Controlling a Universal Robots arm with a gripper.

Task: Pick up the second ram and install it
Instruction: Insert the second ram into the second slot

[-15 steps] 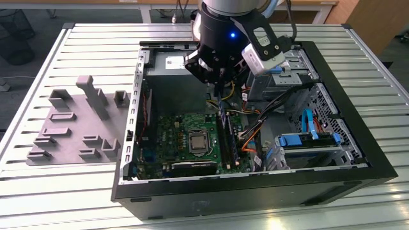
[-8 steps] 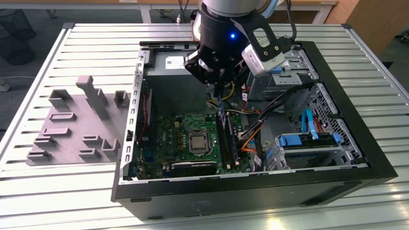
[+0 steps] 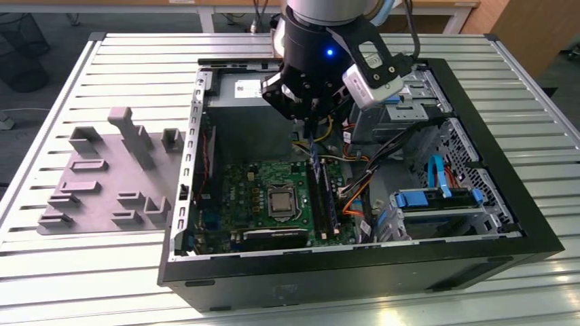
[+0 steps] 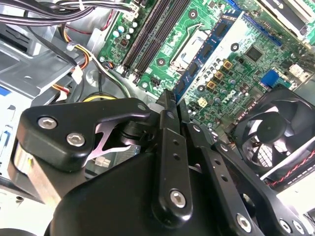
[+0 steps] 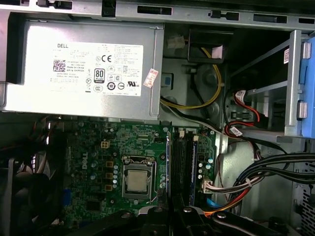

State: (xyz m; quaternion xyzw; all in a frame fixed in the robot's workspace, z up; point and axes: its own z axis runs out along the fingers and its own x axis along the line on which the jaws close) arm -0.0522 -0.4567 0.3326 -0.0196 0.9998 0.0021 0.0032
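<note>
My gripper point(image 3: 308, 121) hangs inside the open computer case, above the far end of the green motherboard point(image 3: 243, 197). It is shut on the second ram point(image 3: 313, 153), a thin blue stick that points down from the fingers toward the board. In the second wrist view the ram point(image 4: 209, 51) reaches away from the fingertips point(image 4: 170, 105), its chips showing. The first wrist view shows the ram point(image 5: 167, 162) edge-on as a thin blue line just beside the black memory slots point(image 5: 179, 162). The slots point(image 3: 324, 197) lie below the stick, apart from it.
A silver processor point(image 3: 281, 202) sits beside the slots. The grey power supply point(image 5: 83, 69) fills the case's far end. Cable bundles point(image 3: 363, 183) and blue drive bays point(image 3: 435, 197) crowd the exterior view's right. A fan point(image 4: 273, 132) stands near the board. A grey parts tray point(image 3: 109, 183) lies outside.
</note>
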